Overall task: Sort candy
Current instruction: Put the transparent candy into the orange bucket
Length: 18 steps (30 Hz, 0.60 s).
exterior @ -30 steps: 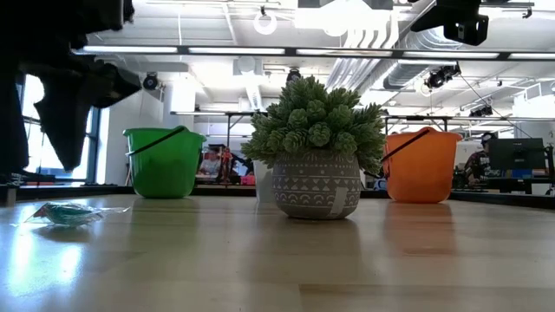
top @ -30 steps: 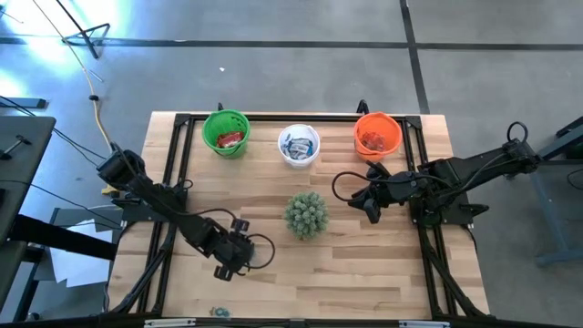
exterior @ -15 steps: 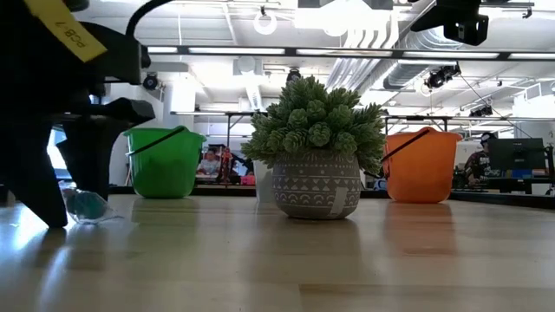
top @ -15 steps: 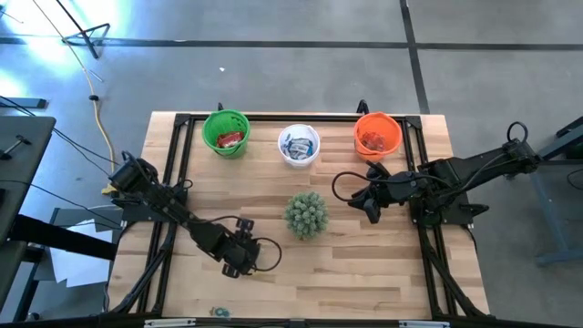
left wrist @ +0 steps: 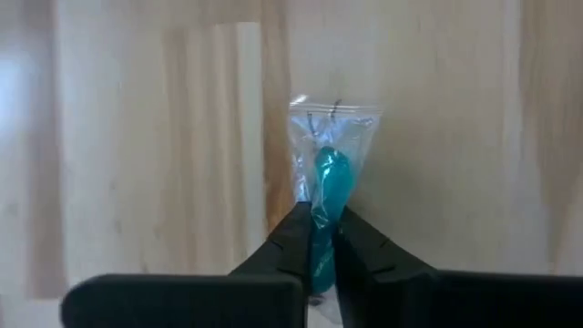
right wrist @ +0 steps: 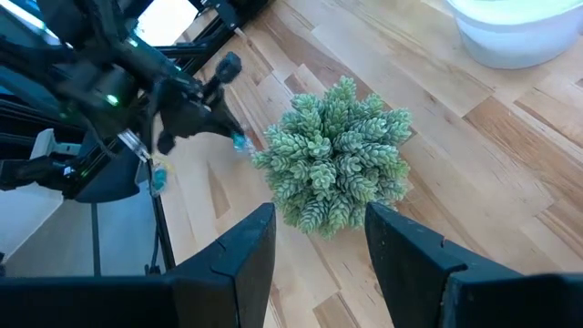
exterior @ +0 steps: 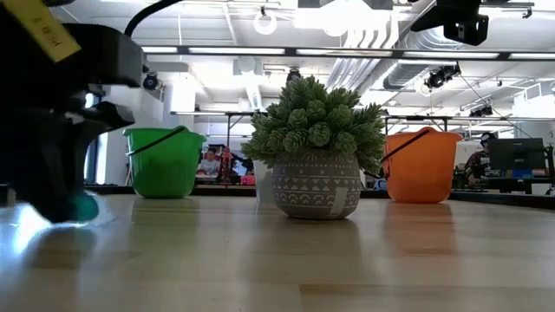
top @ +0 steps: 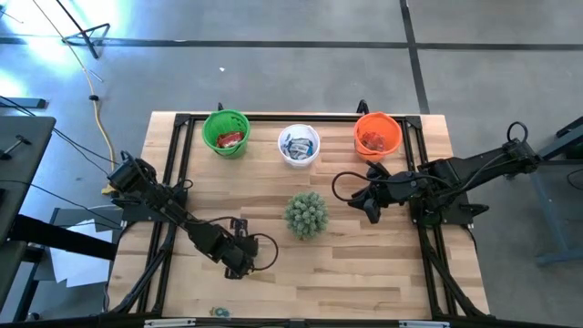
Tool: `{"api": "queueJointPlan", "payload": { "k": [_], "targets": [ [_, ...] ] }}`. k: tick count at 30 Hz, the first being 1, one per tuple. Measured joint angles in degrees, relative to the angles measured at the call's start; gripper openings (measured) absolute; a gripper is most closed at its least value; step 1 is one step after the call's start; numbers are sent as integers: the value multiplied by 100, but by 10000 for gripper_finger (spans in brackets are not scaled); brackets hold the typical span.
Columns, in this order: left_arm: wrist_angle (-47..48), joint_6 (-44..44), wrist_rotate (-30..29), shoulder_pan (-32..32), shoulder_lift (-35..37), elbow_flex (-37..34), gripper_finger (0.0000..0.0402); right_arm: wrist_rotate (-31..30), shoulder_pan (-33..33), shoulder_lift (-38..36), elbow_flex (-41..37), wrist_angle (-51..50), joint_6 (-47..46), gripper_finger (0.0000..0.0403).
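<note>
A small teal candy in a clear wrapper sits at the tabletop near the table's front left, and my left gripper is shut on it. The low view shows the same candy under my left gripper. In the high view my left gripper is left of the spiky green plant. My right gripper hangs open above the table, right of the plant, with nothing between its fingers. My left gripper pinches the teal candy's near end between its two fingertips. The fingers come from above, slanting steeply down. The clear wrapper's free end sticks out ahead of the fingers, over the wood. The candy is down at the tabletop; I cannot tell whether it is lifted.
A green cup, a white cup and an orange cup stand in a row along the far edge, each with candy inside. Another small candy lies at the near edge. Bare wood lies between the plant and the near edge.
My left gripper has come down over the teal candy, which lay flat on the table, with a finger on either side of it. It has then shut on the candy. My right arm has kept still.
</note>
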<state>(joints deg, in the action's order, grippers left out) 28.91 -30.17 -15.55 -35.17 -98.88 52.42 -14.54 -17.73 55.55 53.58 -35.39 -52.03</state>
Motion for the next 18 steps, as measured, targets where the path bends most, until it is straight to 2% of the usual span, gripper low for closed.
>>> {"api": "queueJointPlan", "payload": {
  "k": [9, 13, 18],
  "targets": [
    [-260, 514, -62, 304, 1071, 1132, 5, 0, -1, 0, 0, -1, 1, 165],
    [-787, 803, -341, 398, 1431, 1567, 5, -1, 1, 0, 0, -2, 2, 165],
    [-1591, 1303, -105, 517, 1727, 1834, 5, 0, 0, 0, 0, -2, 1, 165]
  ]
}}
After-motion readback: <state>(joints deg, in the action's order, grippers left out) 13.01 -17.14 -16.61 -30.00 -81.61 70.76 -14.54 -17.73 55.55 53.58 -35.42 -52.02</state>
